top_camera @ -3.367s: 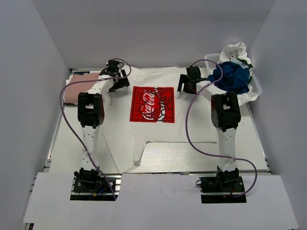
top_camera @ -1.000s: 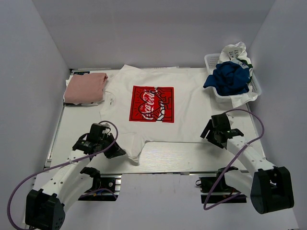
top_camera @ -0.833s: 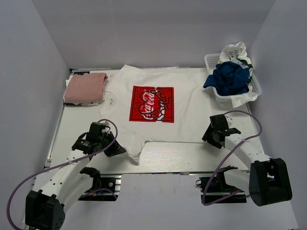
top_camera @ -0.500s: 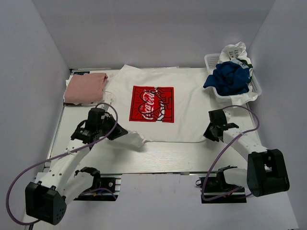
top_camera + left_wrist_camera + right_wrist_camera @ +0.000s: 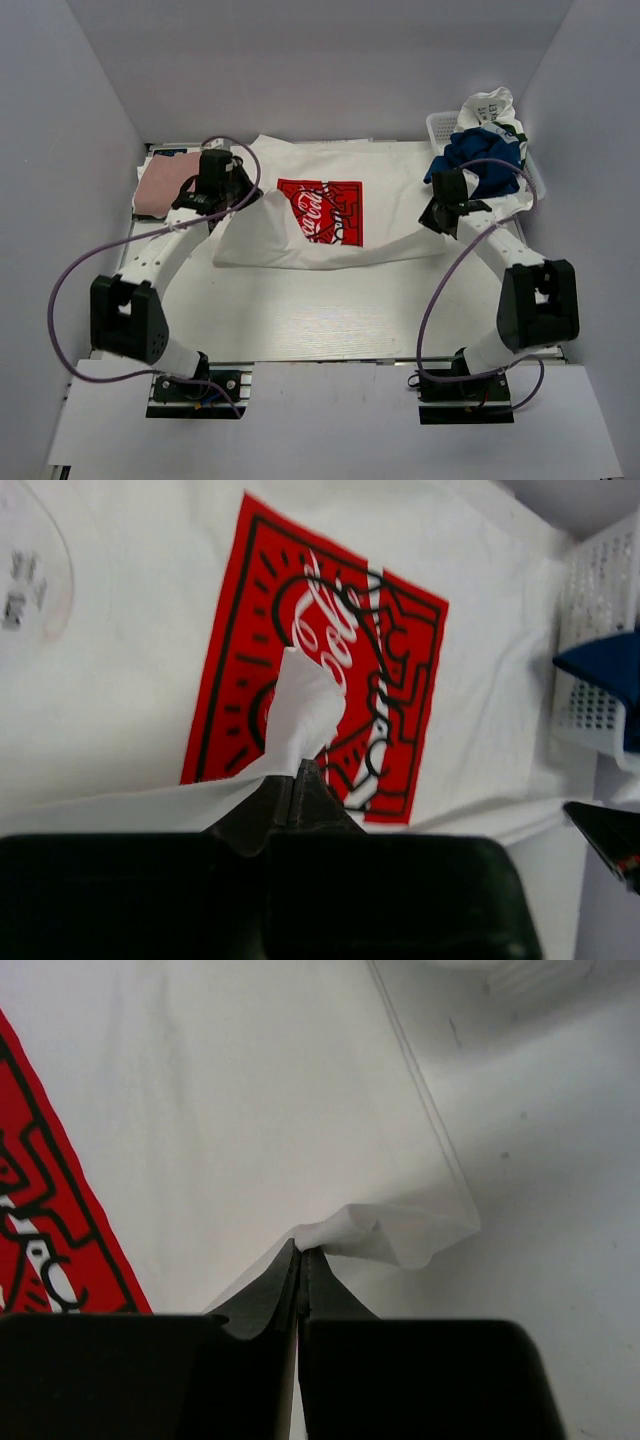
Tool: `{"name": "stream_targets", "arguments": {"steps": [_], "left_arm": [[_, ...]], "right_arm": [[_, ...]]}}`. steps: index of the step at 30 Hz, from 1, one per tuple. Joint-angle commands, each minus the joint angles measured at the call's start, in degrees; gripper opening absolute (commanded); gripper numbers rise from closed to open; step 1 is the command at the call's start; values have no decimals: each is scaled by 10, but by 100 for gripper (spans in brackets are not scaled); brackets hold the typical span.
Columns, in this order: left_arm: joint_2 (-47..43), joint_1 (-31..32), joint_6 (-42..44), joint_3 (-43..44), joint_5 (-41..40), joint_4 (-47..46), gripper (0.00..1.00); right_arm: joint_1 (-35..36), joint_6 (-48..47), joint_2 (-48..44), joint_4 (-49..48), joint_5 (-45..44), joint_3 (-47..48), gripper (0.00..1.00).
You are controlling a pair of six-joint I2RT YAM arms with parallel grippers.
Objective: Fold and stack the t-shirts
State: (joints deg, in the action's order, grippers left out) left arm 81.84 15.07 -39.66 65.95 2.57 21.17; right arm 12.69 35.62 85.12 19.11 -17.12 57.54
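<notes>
Two corners pinched. Top view: my left gripper [image 5: 245, 197] & right gripper [image 5: 436, 216] are both clamped on the white Coca-Cola tee [image 5: 330, 235], its hem slung betw. them. Table [image 5: 330, 320] is bare on the near side of my tips.
Left wrist: limp cloth bunches at the tips.
Right wrist: same. Prob. light & floppy, so grip edges.

Pink tee [image 5: 158, 188] crowds your left hand's [image 5: 248, 192] left, basket [image 5: 437, 122] your right hand's [image 5: 430, 224] far side; white tee [image 5: 320, 160] hangs between; nearward counter [image 5: 330, 310] open.
</notes>
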Motion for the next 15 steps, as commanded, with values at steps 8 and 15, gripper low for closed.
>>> {"name": "stream_targets", "arguments": {"steps": [8, 15], "left_arm": [[263, -45, 138, 175, -47, -133, 9], [350, -63, 147, 317, -60, -63, 100]], "right_arm": [[-34, -37, 237, 17, -6, 248, 1], [-22, -85, 215, -7, 17, 234, 76]]}}
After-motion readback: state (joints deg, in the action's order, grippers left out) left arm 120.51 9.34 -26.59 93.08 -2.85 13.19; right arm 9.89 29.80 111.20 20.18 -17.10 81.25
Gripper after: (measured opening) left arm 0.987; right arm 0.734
